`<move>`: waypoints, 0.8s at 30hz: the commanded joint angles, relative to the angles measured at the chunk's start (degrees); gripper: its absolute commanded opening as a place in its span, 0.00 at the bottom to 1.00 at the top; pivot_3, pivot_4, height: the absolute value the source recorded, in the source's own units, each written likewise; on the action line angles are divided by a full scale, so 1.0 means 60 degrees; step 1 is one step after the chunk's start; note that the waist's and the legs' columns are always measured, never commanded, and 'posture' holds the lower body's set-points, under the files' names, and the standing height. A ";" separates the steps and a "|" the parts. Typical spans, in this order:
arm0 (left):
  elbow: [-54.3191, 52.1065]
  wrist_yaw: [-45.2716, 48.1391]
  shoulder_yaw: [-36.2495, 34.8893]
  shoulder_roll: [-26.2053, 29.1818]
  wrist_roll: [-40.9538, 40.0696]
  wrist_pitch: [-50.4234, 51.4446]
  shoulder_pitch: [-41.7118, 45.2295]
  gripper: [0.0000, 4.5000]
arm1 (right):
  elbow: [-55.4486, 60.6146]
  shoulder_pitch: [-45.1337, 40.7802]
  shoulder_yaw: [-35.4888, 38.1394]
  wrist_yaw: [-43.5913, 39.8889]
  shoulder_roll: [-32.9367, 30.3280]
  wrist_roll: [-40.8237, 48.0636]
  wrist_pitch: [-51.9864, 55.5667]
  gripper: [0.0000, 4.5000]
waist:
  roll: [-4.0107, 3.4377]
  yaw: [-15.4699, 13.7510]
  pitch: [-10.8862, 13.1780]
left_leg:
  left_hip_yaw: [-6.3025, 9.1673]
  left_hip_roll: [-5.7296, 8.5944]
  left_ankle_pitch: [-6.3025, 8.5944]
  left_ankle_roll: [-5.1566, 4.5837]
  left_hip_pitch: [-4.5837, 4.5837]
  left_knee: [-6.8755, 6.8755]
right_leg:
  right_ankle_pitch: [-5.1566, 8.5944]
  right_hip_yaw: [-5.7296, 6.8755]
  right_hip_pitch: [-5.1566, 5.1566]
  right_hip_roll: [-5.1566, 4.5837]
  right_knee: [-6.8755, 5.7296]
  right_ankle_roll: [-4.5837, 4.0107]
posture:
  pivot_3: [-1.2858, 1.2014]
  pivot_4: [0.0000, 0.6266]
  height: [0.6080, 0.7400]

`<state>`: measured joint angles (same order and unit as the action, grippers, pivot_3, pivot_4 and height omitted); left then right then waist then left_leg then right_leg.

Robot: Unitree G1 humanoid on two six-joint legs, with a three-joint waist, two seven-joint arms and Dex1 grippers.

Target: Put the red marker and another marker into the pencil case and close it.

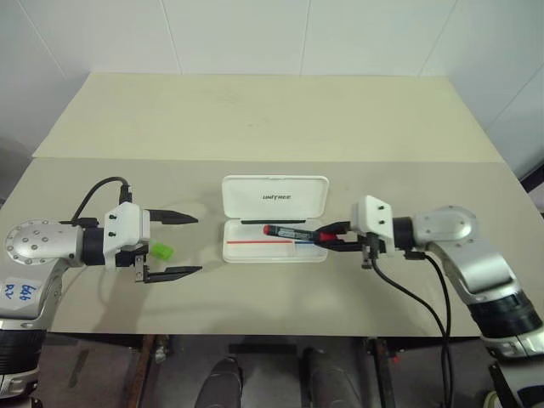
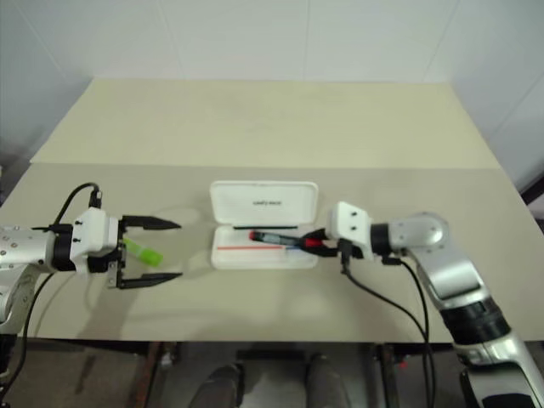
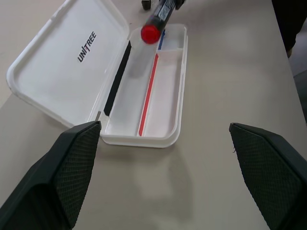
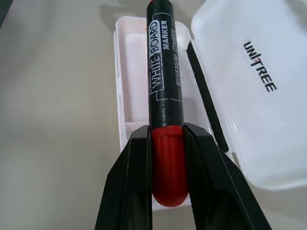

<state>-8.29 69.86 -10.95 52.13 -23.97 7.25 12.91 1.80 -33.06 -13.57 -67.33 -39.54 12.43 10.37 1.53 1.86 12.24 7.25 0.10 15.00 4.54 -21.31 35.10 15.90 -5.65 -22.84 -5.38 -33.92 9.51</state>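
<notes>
Two black fingers of the right gripper (image 1: pixel 333 238) are clamped on the red marker (image 1: pixel 289 230) at its red end, the barrel reaching out level past the fingertips over the open tray of the pencil case (image 1: pixel 274 219). Its lid lies back flat on the bench (image 1: pixel 255 119). Well apart on the case's other side, the left gripper (image 1: pixel 189 245) stands wide apart and empty; another marker (image 1: pixel 161 251), lime green, lies on the bench beneath it.
</notes>
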 commanded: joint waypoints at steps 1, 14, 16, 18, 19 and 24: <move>-0.0405 -0.0226 -0.0202 0.0041 -0.0014 -0.0051 -0.0072 1.00 | -0.1266 -0.0883 -0.0631 -0.0143 0.0739 -0.0748 -0.1166 0.13 | 0.0000 0.0077 0.0000 | -0.0004 -0.0001 0.0000 0.0000 0.0001 0.0000 | -0.0002 -0.0001 -0.0003 0.0001 0.0001 0.0002 | 0.52 0.24 1.00; -0.0858 -0.0701 -0.0221 -0.0014 -0.0128 0.0145 -0.0388 1.00 | -0.4566 -0.2489 -0.1035 -0.0261 0.2253 -0.1865 -0.3197 0.13 | -0.0001 0.0250 0.0000 | -0.0006 -0.0003 -0.0001 0.0003 -0.0045 -0.0011 | 0.0009 -0.0006 -0.0104 0.0004 -0.0082 -0.0016 | 0.52 0.24 1.00; -0.0883 -0.0738 -0.0211 -0.0023 -0.0141 0.0163 -0.0406 1.00 | -0.4940 -0.2609 -0.1001 -0.0232 0.2316 -0.2016 -0.3487 0.13 | -0.0001 0.0253 0.0000 | -0.0006 -0.0003 -0.0003 0.0006 -0.0045 -0.0009 | 0.0009 -0.0007 -0.0105 0.0005 -0.0090 -0.0016 | 0.52 0.24 1.00; -0.0900 -0.0765 -0.0213 -0.0031 -0.0144 0.0158 -0.0435 1.00 | -0.5036 -0.2623 -0.0975 -0.0402 0.2349 -0.2000 -0.3547 0.13 | -0.0001 0.0252 0.0000 | -0.0006 -0.0002 -0.0005 0.0008 -0.0044 -0.0006 | 0.0009 -0.0007 -0.0105 0.0005 -0.0097 -0.0017 | 0.52 0.24 1.00; -0.0896 -0.0771 -0.0211 -0.0035 -0.0141 0.0149 -0.0437 1.00 | -0.5035 -0.2618 -0.0964 -0.0441 0.2368 -0.1990 -0.3562 0.13 | -0.0001 0.0252 0.0000 | -0.0006 -0.0002 -0.0005 0.0008 -0.0042 -0.0007 | 0.0009 -0.0007 -0.0105 0.0005 -0.0100 -0.0017 | 0.52 0.24 1.00; -0.0851 -0.0775 -0.0125 -0.0078 -0.0120 0.0122 -0.0350 1.00 | -0.4963 -0.2540 -0.0880 -0.0348 0.2534 -0.1942 -0.3708 0.37 | -0.0001 0.0269 0.0000 | -0.0005 -0.0003 -0.0005 0.0009 -0.0040 -0.0007 | 0.0010 -0.0007 -0.0105 0.0007 -0.0103 -0.0018 | 0.52 0.24 1.00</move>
<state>-11.99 65.57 -11.08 51.79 -24.16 8.29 10.53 -29.26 -47.87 -19.77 -69.46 -24.91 0.16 -10.64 1.52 3.47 12.24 7.22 0.08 14.97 4.59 -21.55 35.06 15.96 -5.69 -23.47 -5.33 -34.54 9.40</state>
